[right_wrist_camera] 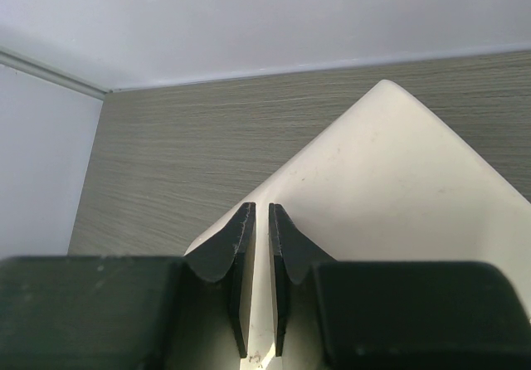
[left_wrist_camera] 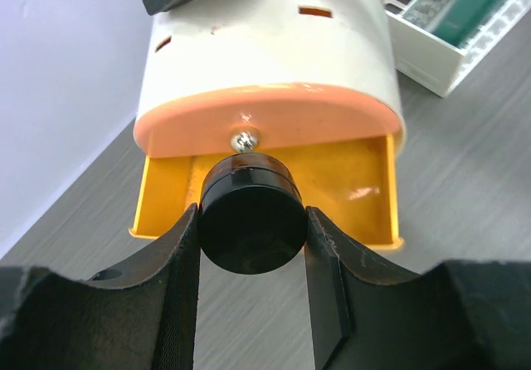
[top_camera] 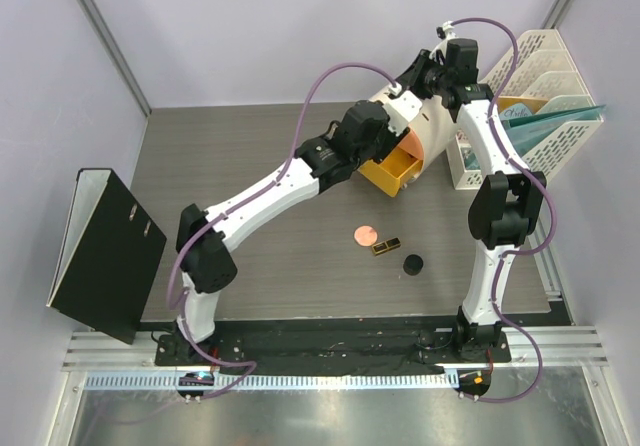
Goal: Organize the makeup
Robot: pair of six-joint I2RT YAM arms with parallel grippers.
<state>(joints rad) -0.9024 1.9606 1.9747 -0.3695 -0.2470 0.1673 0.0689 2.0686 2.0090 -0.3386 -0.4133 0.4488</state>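
Note:
My left gripper (left_wrist_camera: 251, 211) is shut on a black round jar (left_wrist_camera: 251, 231) and holds it at the front of the open yellow drawer (left_wrist_camera: 353, 189) of the cream drum box (left_wrist_camera: 265, 46). The orange drawer (left_wrist_camera: 274, 119) above it is closed. In the top view the left gripper (top_camera: 383, 152) sits at that drawer (top_camera: 393, 176). My right gripper (right_wrist_camera: 259, 210) is shut, with a thin gap, and rests on top of the cream box (right_wrist_camera: 390, 187); it shows in the top view (top_camera: 408, 88). A pink compact (top_camera: 365, 234), a black-gold lipstick (top_camera: 386, 245) and a second black jar (top_camera: 411, 263) lie on the table. The bottles are out of view.
A white file organizer (top_camera: 530, 86) with teal folders stands at the back right, close beside the drum box; it also shows in the left wrist view (left_wrist_camera: 444, 51). A black binder (top_camera: 105, 251) leans at the left table edge.

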